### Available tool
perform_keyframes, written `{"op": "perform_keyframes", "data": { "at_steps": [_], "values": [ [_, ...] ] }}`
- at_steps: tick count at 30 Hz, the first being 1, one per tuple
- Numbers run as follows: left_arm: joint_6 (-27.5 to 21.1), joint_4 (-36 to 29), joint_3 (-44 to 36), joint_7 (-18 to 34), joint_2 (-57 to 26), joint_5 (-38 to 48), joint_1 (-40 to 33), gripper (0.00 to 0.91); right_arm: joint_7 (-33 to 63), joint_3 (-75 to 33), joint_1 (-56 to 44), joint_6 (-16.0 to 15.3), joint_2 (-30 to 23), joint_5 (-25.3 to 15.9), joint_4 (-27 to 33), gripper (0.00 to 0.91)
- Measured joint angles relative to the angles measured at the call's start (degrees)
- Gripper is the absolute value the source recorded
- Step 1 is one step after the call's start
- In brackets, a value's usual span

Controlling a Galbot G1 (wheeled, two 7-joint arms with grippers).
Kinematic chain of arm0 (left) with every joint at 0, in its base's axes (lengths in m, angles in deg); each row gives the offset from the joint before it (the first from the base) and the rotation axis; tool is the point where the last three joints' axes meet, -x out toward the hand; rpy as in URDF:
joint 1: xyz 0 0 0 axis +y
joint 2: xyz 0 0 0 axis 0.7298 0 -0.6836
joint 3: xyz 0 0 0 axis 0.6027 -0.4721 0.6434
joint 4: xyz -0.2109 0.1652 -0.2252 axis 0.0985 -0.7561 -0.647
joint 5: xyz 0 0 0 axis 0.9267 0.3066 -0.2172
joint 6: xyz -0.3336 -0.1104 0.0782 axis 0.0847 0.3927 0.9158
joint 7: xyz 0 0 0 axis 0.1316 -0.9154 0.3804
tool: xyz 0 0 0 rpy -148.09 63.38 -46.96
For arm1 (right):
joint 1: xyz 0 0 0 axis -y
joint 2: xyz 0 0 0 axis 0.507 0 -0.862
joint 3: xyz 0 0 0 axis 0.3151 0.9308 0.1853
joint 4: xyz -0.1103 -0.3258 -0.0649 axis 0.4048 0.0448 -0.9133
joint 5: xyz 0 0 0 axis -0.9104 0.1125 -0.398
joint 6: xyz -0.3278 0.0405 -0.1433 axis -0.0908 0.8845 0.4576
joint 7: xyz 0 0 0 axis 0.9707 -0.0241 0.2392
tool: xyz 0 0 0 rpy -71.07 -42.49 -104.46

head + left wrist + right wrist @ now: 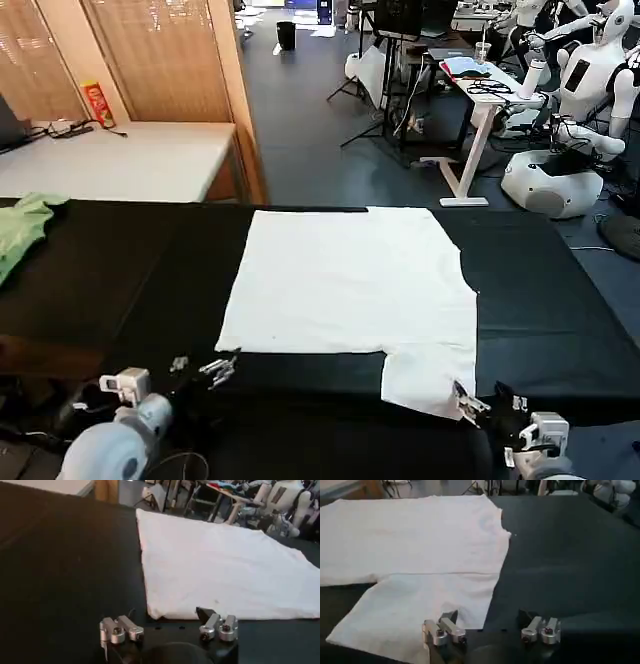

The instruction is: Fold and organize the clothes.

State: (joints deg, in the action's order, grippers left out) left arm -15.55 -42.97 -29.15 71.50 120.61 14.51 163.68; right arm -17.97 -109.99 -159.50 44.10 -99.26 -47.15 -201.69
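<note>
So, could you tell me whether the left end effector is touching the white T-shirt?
Touching. In the left wrist view, one finger of the left end effector touches the T-shirt's edge.

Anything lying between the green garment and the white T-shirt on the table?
Nothing: in the head view, only bare black table separates the light green garment from the white T-shirt.

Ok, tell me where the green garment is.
In the head view the green garment lies at the black table's far left edge, well apart from the white T-shirt.
</note>
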Motion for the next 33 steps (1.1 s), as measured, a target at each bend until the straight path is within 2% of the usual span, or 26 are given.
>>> {"op": "perform_keyframes", "data": {
  "at_steps": [1, 11, 18, 24, 29, 33],
  "values": [
    [0.1, 0.3, 0.0, 0.0, 0.0, 0.0, -0.1, 0.000, 0.0, 0.0, 0.0, 0.0, 0.0, -0.1, 0.0, 0.049],
    [0.5, -0.6, -0.5, -0.9, 0.5, 0.1, 0.9, 0.000, 1.1, -0.4, -0.8, 0.0, -0.3, -0.2, -1.1, 0.029],
    [1.1, -2.8, 0.7, -0.3, 0.6, -1.1, 2.6, 0.000, 1.7, -1.5, -4.0, -2.2, -1.5, -1.3, -5.5, 0.020],
    [1.2, -6.3, 3.4, 0.4, -0.1, -1.0, 6.4, 0.000, 1.9, -1.7, -5.9, -2.5, -1.7, -1.4, -8.6, 0.020],
    [2.1, -8.3, 4.5, 1.2, -0.3, 0.7, 7.9, 0.000, 1.4, -2.5, -4.0, 1.0, -0.6, 1.8, -7.9, 0.020],
    [4.7, -7.6, 3.4, 2.0, 1.0, 1.5, 5.5, 0.000, 1.4, -1.7, 1.1, 4.1, 1.2, 3.9, -4.5, 0.020]
  ]
}}
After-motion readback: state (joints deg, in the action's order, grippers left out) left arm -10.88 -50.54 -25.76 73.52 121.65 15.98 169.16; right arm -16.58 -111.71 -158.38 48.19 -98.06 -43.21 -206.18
